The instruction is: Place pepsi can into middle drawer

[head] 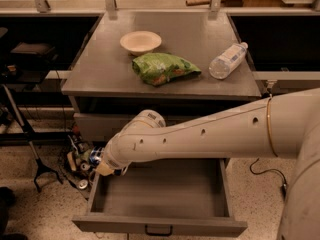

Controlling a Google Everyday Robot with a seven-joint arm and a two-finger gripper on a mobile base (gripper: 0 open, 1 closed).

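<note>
The pepsi can [95, 156] is a small blue can at the end of my arm, over the left wall of the open middle drawer [96, 193]. My gripper [102, 165] is shut on it; only a yellowish fingertip [104, 169] shows below the can, the rest is hidden by the wrist. The drawer is pulled far out, grey and bare inside, with a small black handle [159, 230] on its front panel. My white arm [210, 136] reaches across from the right, above the drawer's back part.
On the grey cabinet top [100, 69] lie a cream bowl [140, 40], a green chip bag [164, 68] and a clear water bottle [227, 60]. A shut grey drawer [95, 127] sits above. Cables and clutter [75, 160] and a black stand [40, 169] are on the floor at left.
</note>
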